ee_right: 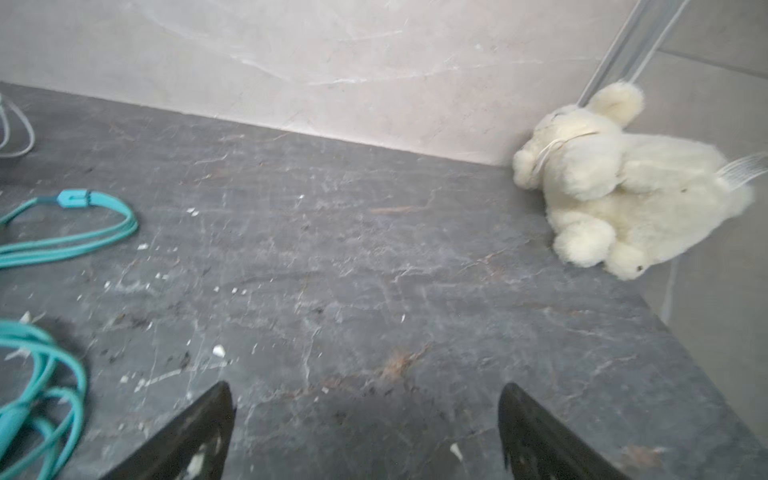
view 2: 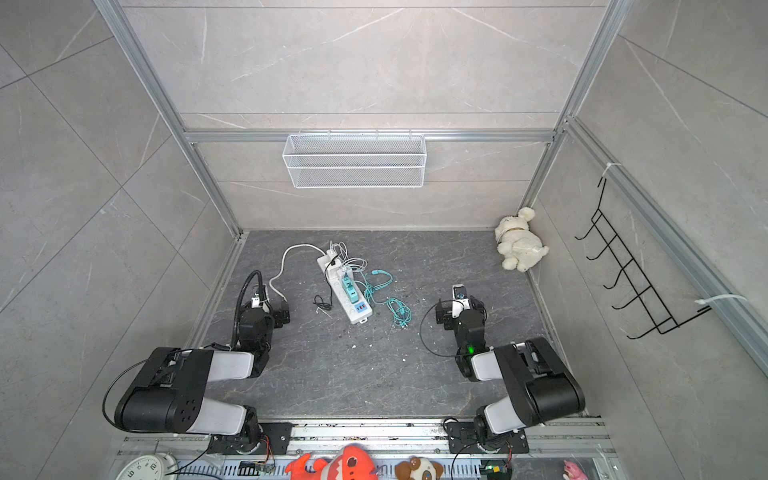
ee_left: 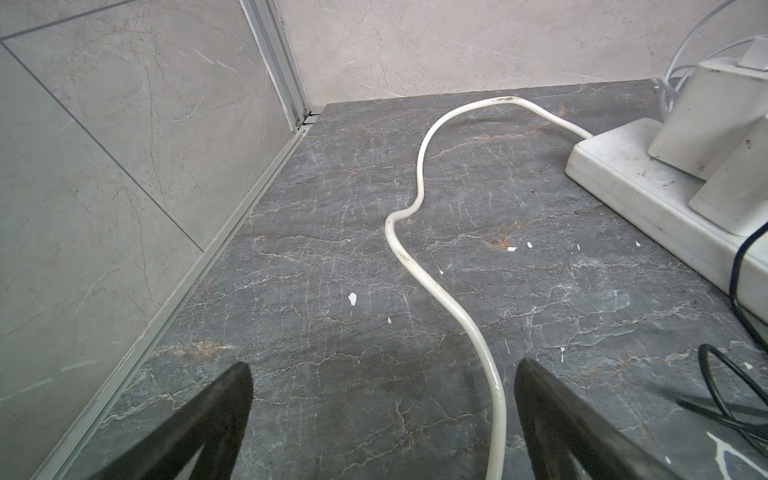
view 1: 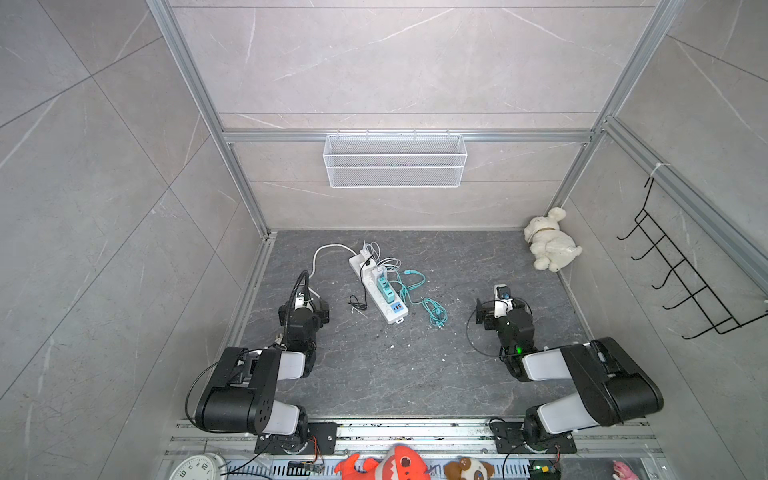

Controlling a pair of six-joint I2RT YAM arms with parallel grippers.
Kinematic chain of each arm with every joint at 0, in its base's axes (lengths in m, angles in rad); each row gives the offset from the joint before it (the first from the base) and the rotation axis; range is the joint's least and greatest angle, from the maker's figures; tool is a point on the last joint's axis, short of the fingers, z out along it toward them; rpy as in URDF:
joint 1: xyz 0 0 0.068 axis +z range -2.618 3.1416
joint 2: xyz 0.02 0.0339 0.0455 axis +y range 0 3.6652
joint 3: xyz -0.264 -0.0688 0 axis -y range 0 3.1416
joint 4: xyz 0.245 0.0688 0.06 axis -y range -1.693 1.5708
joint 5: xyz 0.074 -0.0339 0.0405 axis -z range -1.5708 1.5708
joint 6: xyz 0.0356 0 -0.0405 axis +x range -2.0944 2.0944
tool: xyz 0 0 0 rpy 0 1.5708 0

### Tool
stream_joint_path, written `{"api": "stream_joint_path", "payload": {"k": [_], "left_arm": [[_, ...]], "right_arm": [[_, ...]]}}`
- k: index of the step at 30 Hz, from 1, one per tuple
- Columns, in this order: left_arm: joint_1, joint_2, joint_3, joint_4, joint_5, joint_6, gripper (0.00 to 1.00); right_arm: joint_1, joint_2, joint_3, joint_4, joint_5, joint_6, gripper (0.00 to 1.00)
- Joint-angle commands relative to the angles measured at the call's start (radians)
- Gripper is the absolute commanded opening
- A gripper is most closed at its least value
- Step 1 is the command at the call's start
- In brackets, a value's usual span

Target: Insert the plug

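**Q:** Where are your hands?

**A:** Both are spread wide and hold nothing. My left gripper (ee_left: pixel 382 365) hovers left of the power strip (view 1: pixel 378 291), over its white cord (ee_left: pixel 419 183). My right gripper (ee_right: pixel 365 386) sits well to the strip's right.

**Q:** And the plug?

**A:** I judge it's the teal plug (ee_right: pixel 75 198), loose just right of the strip on its teal cable (view 1: pixel 434 309). I can't be sure.

**Q:** How will you do it?

**A:** I'd pinch the plug's body, not the cable, and square it to a free socket. My left would steady the strip so it can't slide.

**Q:** The room?

**A:** A dark stone table (view 1: pixel 415 374) flecked with white crumbs, and pale tiled walls. A plush toy (ee_right: pixel 615 183) lies in the corner far right of the strip. A wire basket (view 1: pixel 395 160) hangs on the wall behind it.
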Motion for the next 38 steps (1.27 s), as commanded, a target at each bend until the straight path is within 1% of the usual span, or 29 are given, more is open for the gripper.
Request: {"api": "stream_joint_path", "payload": {"k": [1,3,5,7,8,9,10,11,12,14,16,18,26,28,32,34,38], "left_arm": [[0.017,0.0,0.011,0.039,0.02,0.002,1.0],[0.017,0.0,0.006,0.049,0.017,0.002,1.0],[0.017,0.003,-0.017,0.094,0.014,-0.001,1.0],[0.018,0.041,-0.058,0.192,0.02,-0.008,1.0],[0.018,0.104,-0.063,0.285,0.019,0.015,1.0],[0.012,0.135,-0.06,0.343,0.009,0.037,1.0],[0.013,0.109,-0.058,0.296,0.013,0.013,1.0],[0.015,0.066,-0.044,0.194,0.017,-0.002,1.0],[0.021,0.056,-0.03,0.151,0.024,-0.007,1.0],[0.025,0.085,-0.021,0.189,0.014,-0.001,1.0],[0.025,0.065,-0.017,0.142,0.019,-0.011,1.0],[0.028,0.076,-0.018,0.164,0.014,-0.007,1.0],[0.029,0.069,-0.011,0.139,0.014,-0.012,1.0],[0.029,0.069,-0.011,0.138,0.014,-0.013,1.0],[0.029,0.069,-0.006,0.132,0.014,-0.013,1.0],[0.032,0.069,0.001,0.117,0.014,-0.017,1.0],[0.043,0.067,0.025,0.066,0.012,-0.032,1.0]], "right_arm": [[-0.008,-0.045,0.03,-0.03,-0.067,0.005,0.99],[-0.012,0.013,0.02,0.09,-0.035,0.009,0.99],[-0.01,-0.023,-0.003,0.075,-0.029,0.012,0.99],[-0.009,-0.008,-0.007,0.105,-0.024,0.015,0.99],[-0.01,0.005,0.004,0.109,-0.022,0.011,0.99],[-0.009,-0.001,0.007,0.095,-0.021,0.013,0.99],[-0.009,-0.015,0.014,0.057,-0.023,0.013,0.99],[-0.01,-0.025,0.025,0.02,-0.023,0.016,0.99],[-0.01,-0.022,0.032,0.008,-0.026,0.018,0.99],[-0.012,-0.009,0.057,-0.015,-0.017,0.027,0.99],[-0.013,-0.023,0.037,-0.002,-0.005,0.027,0.99],[-0.012,-0.011,0.023,0.047,-0.005,0.021,0.99],[-0.012,-0.016,0.032,0.019,-0.002,0.024,0.99],[-0.011,-0.015,0.066,-0.044,0.002,0.033,0.99],[-0.017,-0.013,0.075,-0.059,-0.005,0.037,0.99],[-0.025,-0.011,0.095,-0.095,-0.012,0.047,0.99],[-0.078,-0.011,0.153,-0.211,-0.092,0.079,0.99]]}}
